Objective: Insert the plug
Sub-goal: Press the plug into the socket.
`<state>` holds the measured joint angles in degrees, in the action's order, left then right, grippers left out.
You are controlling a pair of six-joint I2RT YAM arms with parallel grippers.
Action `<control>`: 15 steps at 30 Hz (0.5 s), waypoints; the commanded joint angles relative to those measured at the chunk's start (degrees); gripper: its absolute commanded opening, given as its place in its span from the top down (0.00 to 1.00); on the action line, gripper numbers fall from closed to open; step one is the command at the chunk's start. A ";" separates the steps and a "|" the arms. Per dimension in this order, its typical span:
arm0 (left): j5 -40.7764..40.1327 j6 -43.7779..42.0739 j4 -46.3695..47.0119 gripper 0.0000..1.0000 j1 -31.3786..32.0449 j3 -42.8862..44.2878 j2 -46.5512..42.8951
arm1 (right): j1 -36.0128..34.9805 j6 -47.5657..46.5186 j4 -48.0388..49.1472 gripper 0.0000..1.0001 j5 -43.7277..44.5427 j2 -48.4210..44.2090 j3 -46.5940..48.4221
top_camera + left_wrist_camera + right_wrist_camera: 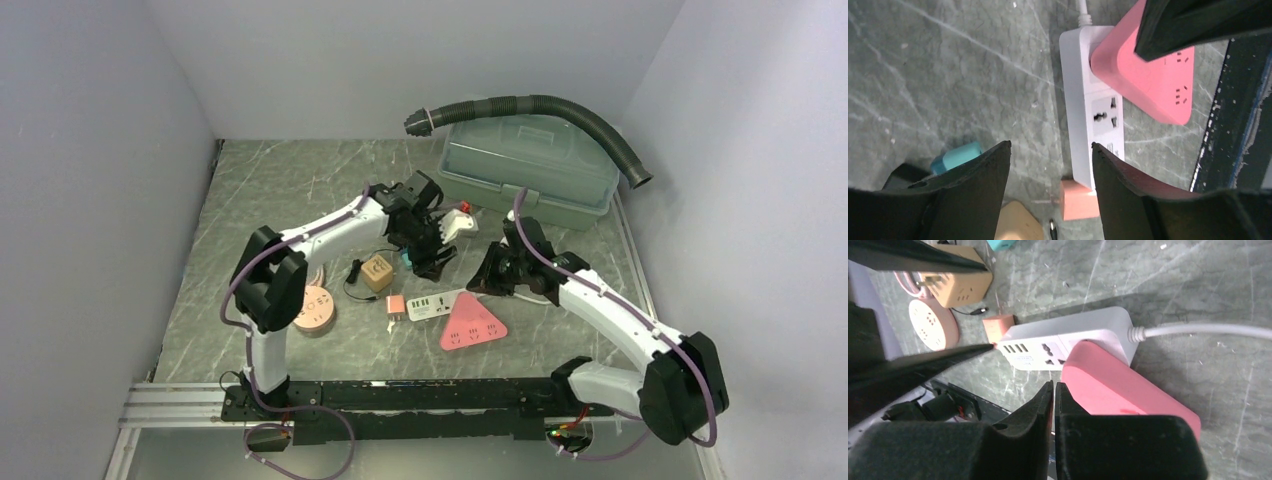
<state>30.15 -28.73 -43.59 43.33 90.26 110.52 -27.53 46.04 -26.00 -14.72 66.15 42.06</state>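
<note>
Item: pink triangular adapter [1153,75], lying over the cord end of the white power strip [1083,90], ahead of the left gripper [1050,147] (jaws apart, nothing between them) and just beyond the right gripper [1054,385], whose fingers are pressed together on nothing. Risk: whether its pins are fully home cannot be told. If half seated and unheld it may tilt out, and a push from the right gripper could slide the unrestrained strip along the surface [948,75].

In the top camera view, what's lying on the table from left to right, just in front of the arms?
round pink socket → tan cube adapter → white power strip → pink triangular socket
</note>
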 commanded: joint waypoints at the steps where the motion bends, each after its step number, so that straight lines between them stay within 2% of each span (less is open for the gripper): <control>1: 3.53 0.86 -5.07 0.34 -3.72 2.69 -5.62 | -1.99 -0.56 -4.70 0.89 5.17 -5.70 2.41; 5: 5.31 0.59 -9.92 0.34 -7.11 3.17 -5.85 | -4.75 -1.57 -10.43 0.91 9.00 -4.95 4.70; 9: 6.14 0.52 -3.71 0.36 -6.85 -4.86 -9.30 | -7.20 -2.20 -12.17 0.95 11.37 0.77 7.42; 15: 3.30 -1.77 1.69 0.39 -4.11 -11.16 -10.37 | -9.05 -3.30 -13.11 1.00 12.50 7.29 10.36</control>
<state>33.19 -28.88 -46.85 37.21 82.17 102.56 -35.66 44.05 -36.93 -4.86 71.13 49.32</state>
